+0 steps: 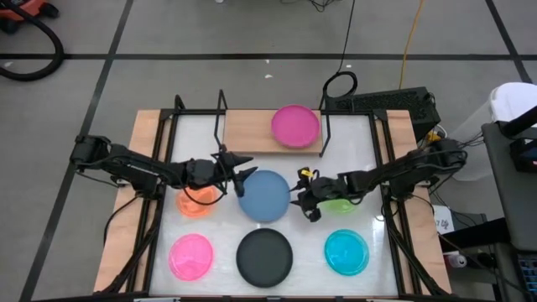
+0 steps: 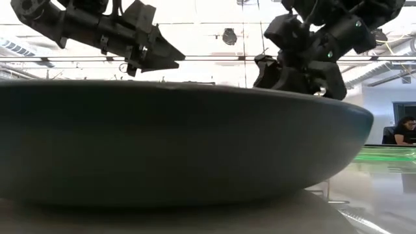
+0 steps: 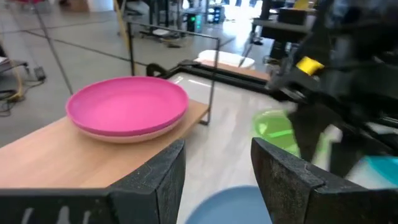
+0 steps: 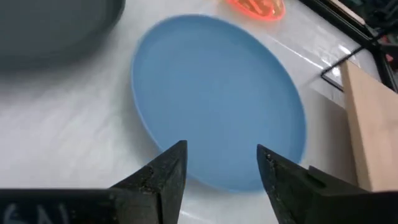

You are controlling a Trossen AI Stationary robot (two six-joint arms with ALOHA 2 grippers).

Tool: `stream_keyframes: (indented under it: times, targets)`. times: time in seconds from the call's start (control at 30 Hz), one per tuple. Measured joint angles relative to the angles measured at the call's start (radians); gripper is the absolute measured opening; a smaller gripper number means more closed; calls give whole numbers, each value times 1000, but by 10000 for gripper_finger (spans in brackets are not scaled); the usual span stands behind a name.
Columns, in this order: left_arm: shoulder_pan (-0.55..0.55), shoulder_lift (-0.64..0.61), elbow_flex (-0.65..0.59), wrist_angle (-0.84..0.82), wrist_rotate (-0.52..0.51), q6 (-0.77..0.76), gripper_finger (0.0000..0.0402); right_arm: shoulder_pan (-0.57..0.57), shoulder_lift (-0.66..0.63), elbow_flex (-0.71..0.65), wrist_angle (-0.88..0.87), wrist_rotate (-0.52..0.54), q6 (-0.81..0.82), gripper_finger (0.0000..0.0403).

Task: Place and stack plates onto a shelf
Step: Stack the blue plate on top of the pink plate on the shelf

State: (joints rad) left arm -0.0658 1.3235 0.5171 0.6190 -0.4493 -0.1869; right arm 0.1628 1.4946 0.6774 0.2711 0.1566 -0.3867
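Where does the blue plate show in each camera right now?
High view: blue plate at table centre, between both grippers.
Low view: not identifiable.
Left wrist view: a sliver between that gripper's fingers.
Right wrist view: fills the middle.
Shared landmark: the wooden shelf, just beyond the plate.

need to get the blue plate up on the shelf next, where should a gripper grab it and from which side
Grip the blue plate by its thin rim, since it lies flat on the table and its middle offers nothing to pinch. The right gripper, open, already faces the near edge from the right, so that side looks easiest, one finger sliding under the lip.
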Motion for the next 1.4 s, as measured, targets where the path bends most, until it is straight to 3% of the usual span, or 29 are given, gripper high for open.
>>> stream_keyframes:
  times: [0.13, 0.37, 0.63, 0.87, 1.07, 1.33, 1.4]
  targets:
    - [17, 0, 0, 25, -7, -19, 189, 2, 68, 1, 90, -32, 38, 178]
    - [47, 0, 0, 29, -8, -49, 189, 38, 133, 1, 93, -82, -21, 179]
    - [67, 0, 0, 29, -8, -48, 189, 51, 177, 1, 121, 1, -75, 178]
    - [66, 0, 0, 38, -7, -44, 189, 34, 208, 1, 121, 13, -102, 170]
    - [66, 0, 0, 38, -7, -28, 189, 33, 207, 1, 123, 53, -120, 124]
    - [66, 0, 0, 37, -7, -25, 189, 33, 207, 1, 131, 52, -158, 13]
    - [66, 0, 0, 37, -9, -25, 189, 33, 207, 0, 126, 53, -157, 6]
